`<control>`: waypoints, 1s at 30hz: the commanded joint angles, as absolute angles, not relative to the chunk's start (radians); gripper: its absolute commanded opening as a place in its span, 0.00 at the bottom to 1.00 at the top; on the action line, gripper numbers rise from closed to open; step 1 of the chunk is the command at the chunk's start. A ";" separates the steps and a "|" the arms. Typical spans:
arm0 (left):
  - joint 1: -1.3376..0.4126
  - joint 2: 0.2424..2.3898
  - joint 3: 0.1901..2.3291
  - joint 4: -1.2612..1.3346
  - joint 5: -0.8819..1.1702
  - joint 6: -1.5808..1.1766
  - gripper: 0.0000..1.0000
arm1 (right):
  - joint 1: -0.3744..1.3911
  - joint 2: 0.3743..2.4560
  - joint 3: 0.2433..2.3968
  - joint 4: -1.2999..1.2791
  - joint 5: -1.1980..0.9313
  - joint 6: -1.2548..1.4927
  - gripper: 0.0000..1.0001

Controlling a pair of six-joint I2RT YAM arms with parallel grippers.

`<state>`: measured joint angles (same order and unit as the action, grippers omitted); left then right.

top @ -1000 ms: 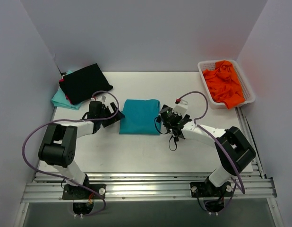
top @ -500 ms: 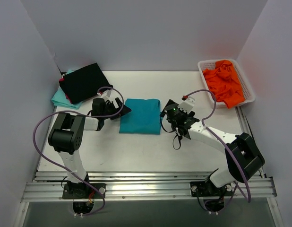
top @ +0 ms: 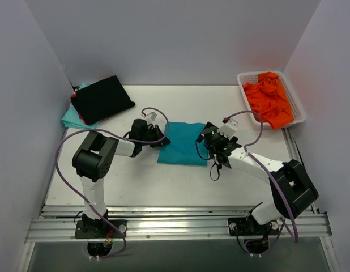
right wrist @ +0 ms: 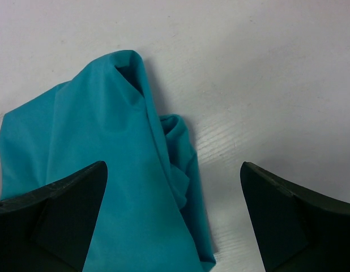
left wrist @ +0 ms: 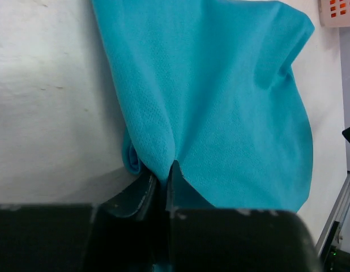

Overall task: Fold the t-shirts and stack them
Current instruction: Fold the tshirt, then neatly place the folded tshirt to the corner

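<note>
The folded teal cloth t-shirt (top: 183, 144) is pinched at its left edge by the left gripper (left wrist: 162, 182); the right gripper (right wrist: 172, 215) is spread wide beside its right edge.

You are looking at a white bench (top: 163, 187) with a white mesh basket (top: 299, 116) sitting at its far right corner, plain grey walls (top: 163, 39) standing around it.
</note>
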<state>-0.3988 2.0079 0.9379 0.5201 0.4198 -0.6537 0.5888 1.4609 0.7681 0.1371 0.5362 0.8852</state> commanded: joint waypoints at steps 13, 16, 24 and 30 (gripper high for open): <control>-0.345 1.968 1.213 0.069 0.370 -0.540 0.02 | 0.558 1.347 0.727 0.189 0.502 0.881 1.00; -0.310 1.973 1.355 -0.059 0.368 -0.508 0.02 | 0.557 1.330 0.719 0.193 0.489 0.881 1.00; -0.215 2.106 1.719 -0.308 0.385 -0.446 0.02 | 0.551 1.287 0.701 0.202 0.462 0.879 1.00; -0.175 2.330 2.128 -0.539 0.403 -0.371 0.02 | 0.548 1.282 0.684 0.225 0.446 0.880 1.00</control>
<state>-0.1921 2.2356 1.9476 -0.3412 0.3851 -0.4377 0.5556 1.3106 0.6994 0.1997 0.4530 0.8856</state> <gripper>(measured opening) 0.065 0.998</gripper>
